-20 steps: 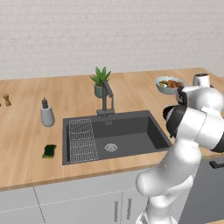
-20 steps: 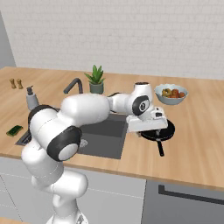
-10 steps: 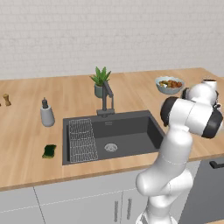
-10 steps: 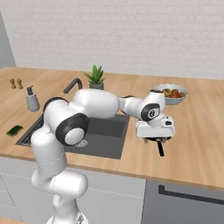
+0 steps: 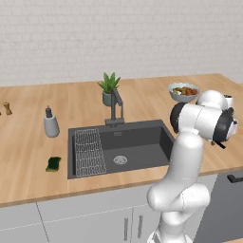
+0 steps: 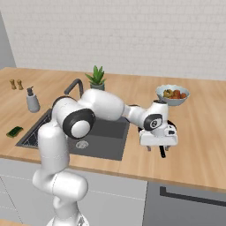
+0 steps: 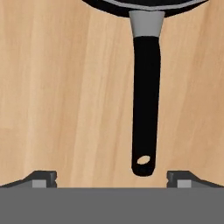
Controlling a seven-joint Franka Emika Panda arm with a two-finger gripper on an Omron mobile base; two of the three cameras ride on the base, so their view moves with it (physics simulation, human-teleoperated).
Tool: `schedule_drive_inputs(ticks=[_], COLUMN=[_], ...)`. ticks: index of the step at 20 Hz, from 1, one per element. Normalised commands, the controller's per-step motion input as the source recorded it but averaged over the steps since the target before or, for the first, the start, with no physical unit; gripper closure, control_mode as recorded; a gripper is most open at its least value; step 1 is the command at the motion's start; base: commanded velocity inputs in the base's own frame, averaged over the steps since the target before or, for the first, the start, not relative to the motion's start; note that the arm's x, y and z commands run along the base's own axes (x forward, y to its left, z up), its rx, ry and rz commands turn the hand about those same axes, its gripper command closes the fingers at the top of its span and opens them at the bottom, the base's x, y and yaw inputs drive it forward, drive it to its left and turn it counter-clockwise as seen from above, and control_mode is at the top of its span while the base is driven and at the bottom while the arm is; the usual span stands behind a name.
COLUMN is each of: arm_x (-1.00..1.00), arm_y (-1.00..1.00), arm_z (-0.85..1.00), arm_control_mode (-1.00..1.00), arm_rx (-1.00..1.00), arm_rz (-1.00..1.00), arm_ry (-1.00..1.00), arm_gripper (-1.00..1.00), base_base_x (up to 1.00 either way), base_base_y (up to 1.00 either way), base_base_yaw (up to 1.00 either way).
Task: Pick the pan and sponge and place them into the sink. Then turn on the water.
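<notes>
Hovering above the wooden bench (image 6: 201,145), the claw (image 7: 111,178) stands with jaws wide apart, straddling the handle end of the pan (image 7: 145,100), which lies right of the sink (image 6: 106,137); nothing gripped.

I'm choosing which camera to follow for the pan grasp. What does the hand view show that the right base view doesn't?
Hand view alone: the pan's whole straight black handle lying on the wood, its grey collar at the rim and the hanging hole at its end, between the open tool's finger tips.

Right base view alone: the sink, sponge, faucet, fruit bowl, plant and soap dispenser.

Both: the pan, the open tool above its handle, and the wooden counter.
</notes>
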Motion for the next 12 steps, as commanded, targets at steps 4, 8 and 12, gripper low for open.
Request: schedule_drive_inputs(ticks=[4,8,12], arm_x=[0.31,0.40,0.25], arm_y=[-0.09,-0.14,-0.14], arm_z=[-0.23,-0.36,-0.29], arm_control_mode=[-1.00,-1.00,-1.00], arm_rx=[0.00,0.00,0.01], arm_rz=[0.00,0.00,0.00], arm_ry=[0.00,0.00,0.00], arm_gripper=[-1.00,-1.00,-1.00], base_base_x=[0.00,0.00,0.00], base_base_y=[0.00,0.00,0.00], base_base_yaw=[0.00,0.00,0.00])
